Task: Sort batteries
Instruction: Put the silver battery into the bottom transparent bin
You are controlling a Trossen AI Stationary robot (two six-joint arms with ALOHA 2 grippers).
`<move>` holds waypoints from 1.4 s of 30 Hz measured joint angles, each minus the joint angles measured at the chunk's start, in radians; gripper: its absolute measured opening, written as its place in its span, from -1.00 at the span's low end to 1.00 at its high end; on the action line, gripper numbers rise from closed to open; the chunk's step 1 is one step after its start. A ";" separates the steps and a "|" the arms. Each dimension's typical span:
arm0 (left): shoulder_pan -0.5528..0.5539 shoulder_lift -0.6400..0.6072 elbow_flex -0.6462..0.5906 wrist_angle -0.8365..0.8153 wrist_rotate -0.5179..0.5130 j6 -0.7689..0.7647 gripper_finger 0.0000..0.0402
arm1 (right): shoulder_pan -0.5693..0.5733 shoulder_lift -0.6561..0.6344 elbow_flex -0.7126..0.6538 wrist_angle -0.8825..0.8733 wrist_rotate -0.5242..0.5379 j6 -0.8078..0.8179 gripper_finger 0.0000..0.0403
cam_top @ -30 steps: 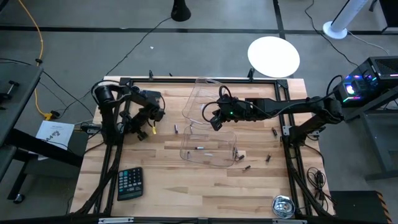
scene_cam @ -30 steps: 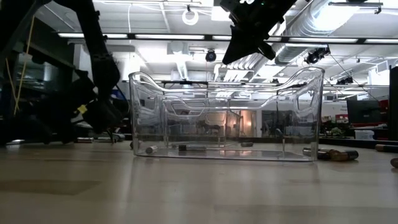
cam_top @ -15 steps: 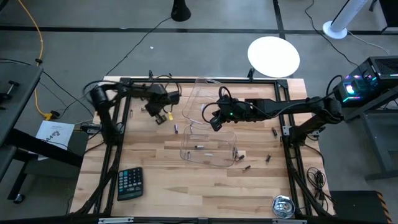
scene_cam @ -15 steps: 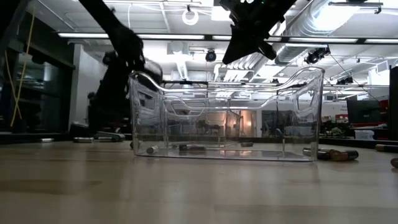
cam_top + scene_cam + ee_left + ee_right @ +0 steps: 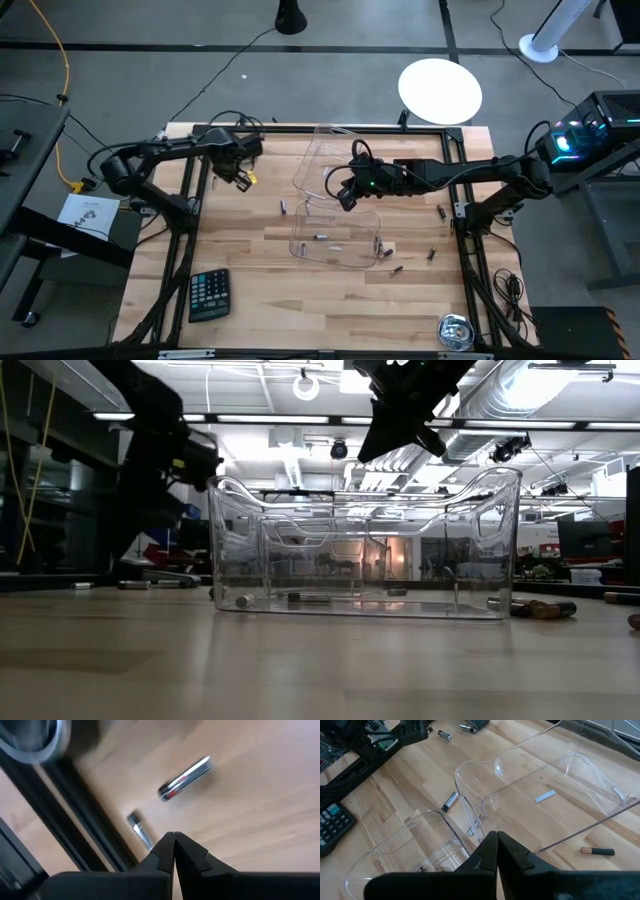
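Observation:
Small batteries lie about the wooden table: two (image 5: 186,779) (image 5: 140,829) below my left gripper, one (image 5: 283,208) beside the trays, and others (image 5: 432,255) toward the right edge. Two more (image 5: 320,238) (image 5: 378,245) rest on the floor of the near clear tray (image 5: 340,250). A second clear tray (image 5: 325,150) stands behind it. My left gripper (image 5: 241,176) (image 5: 174,836) hangs shut and empty above the far left of the table, pointing steeply down. My right gripper (image 5: 345,198) (image 5: 496,837) hovers shut and empty above the trays.
A black calculator (image 5: 208,295) lies near the front left corner and a round tape measure (image 5: 456,332) at the front right. A black frame rail (image 5: 75,810) runs along the table close to the left gripper. Bare wood lies in front of the trays.
My left gripper has risen from close to the table top and gone toward the far edge, staying shut, and has tipped to point more steeply down while its arm stretched out. The right gripper has kept still above the trays.

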 joint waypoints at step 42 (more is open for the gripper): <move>0.359 -0.015 -0.239 0.264 0.200 -0.179 -0.20 | -0.002 0.000 0.000 -0.004 0.000 -0.011 -1.00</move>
